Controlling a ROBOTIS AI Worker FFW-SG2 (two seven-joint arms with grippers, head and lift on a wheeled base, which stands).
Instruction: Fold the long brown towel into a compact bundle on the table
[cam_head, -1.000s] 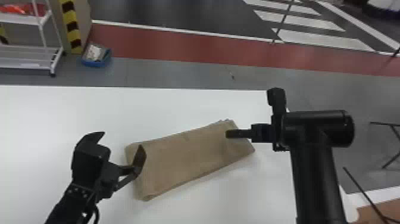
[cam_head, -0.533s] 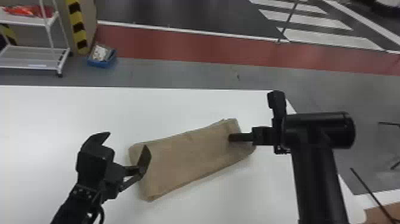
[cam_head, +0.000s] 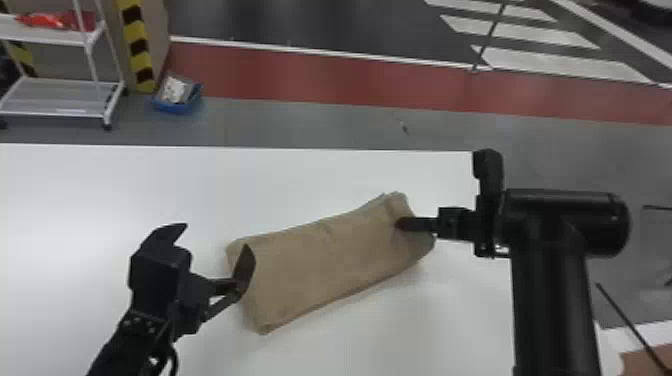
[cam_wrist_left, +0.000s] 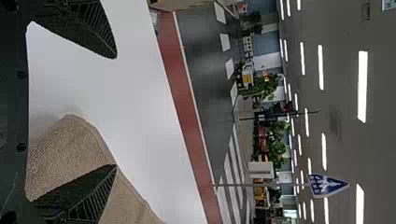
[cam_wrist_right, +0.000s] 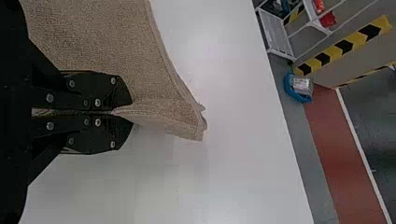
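Observation:
The brown towel (cam_head: 325, 265) lies folded into a slanting rectangular bundle on the white table (cam_head: 320, 170). At its left end my left gripper (cam_head: 210, 237) stands open, one finger over the towel's edge and the other out over bare table. In the left wrist view the open left gripper (cam_wrist_left: 114, 112) has the towel (cam_wrist_left: 70, 149) beside its lower finger. My right gripper (cam_head: 404, 224) is at the towel's right end. The right wrist view has the right gripper (cam_wrist_right: 122, 112) shut on a pinched fold of the towel (cam_wrist_right: 112, 42), whose layered corner sticks out past the fingertips.
The table's far edge (cam_head: 250, 147) runs behind the towel, and its right edge passes under my right arm. On the floor beyond stand a white shelf cart (cam_head: 65, 97) and a blue bin (cam_head: 177, 100).
The left gripper has shifted slightly left relative to the towel's left end. The right gripper stays at the right end, where the towel now looks a little more creased around its fingertips.

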